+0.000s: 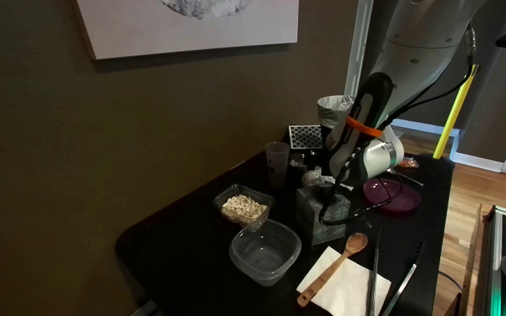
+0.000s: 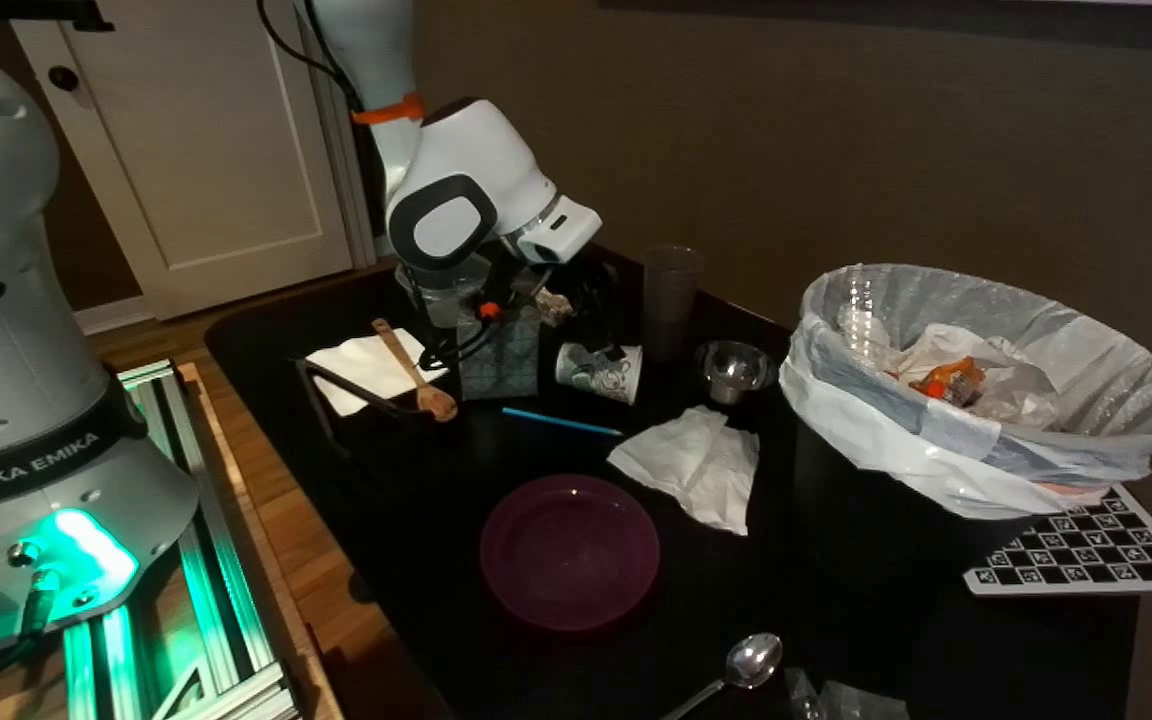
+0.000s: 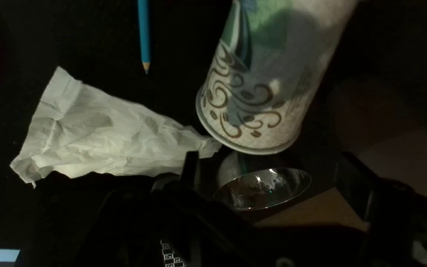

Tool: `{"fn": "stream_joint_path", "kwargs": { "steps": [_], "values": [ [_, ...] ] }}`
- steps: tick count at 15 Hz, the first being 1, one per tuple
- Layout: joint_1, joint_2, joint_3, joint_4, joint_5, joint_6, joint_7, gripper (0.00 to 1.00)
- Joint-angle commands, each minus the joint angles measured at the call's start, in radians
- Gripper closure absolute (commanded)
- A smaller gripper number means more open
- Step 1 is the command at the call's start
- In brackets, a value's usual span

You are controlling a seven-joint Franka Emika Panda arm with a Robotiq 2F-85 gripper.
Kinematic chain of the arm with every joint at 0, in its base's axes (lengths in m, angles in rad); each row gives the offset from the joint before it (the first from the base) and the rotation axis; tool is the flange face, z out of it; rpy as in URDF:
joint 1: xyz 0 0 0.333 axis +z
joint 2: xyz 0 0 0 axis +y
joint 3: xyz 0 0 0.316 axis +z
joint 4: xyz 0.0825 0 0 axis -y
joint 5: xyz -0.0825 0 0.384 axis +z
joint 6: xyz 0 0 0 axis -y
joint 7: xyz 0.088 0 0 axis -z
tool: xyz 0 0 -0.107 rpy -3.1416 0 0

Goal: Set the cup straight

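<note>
The cup, white with a green and brown printed pattern, lies on its side on the black table. In an exterior view the cup [image 2: 596, 374] lies just right of the greenish box [image 2: 499, 358]; in another exterior view the cup [image 1: 311, 178] shows partly behind that box. In the wrist view the cup [image 3: 261, 85] fills the upper middle, its rimmed end toward the jaws. My gripper [image 3: 271, 178] is open, fingers wide apart, with nothing between them. In an exterior view the dark gripper [image 2: 608, 335] is over the cup; contact cannot be told.
A shiny small bowl [image 2: 733, 372], a dark tumbler [image 2: 671, 300], a crumpled napkin [image 2: 691, 465] and a blue pencil [image 2: 561, 421] lie around the cup. A purple plate [image 2: 570, 552] and lined trash bin [image 2: 986, 440] are farther off. Clear containers [image 1: 265, 250] stand beyond the box.
</note>
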Motion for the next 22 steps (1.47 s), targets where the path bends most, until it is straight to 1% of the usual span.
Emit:
{"fn": "stream_joint_path", "kwargs": {
  "steps": [1,3,5,7,9,12,13,15,16,20,22],
  "values": [
    [0.002,-0.050,-0.033,-0.019,0.000,-0.090,-0.028,0.00],
    [-0.007,-0.063,-0.054,-0.010,-0.002,-0.136,-0.028,0.00],
    [-0.039,-0.092,-0.062,-0.001,-0.023,-0.197,-0.029,0.00],
    [-0.088,-0.127,-0.064,0.017,-0.037,-0.268,-0.029,0.00],
    [-0.144,-0.167,-0.052,0.034,-0.050,-0.349,-0.041,0.00],
    [-0.253,-0.220,-0.012,0.078,-0.046,-0.533,-0.082,0.00],
    [-0.277,-0.226,-0.010,0.094,-0.033,-0.597,-0.096,0.00],
    [-0.309,-0.226,-0.029,0.134,-0.021,-0.741,-0.100,0.00],
    [-0.412,-0.236,0.042,0.141,-0.106,-0.775,-0.031,0.00],
    [-0.540,-0.228,0.102,0.198,-0.127,-0.966,0.003,0.00],
    [-0.599,-0.217,0.135,0.227,-0.105,-1.055,-0.007,0.00]
  ]
}}
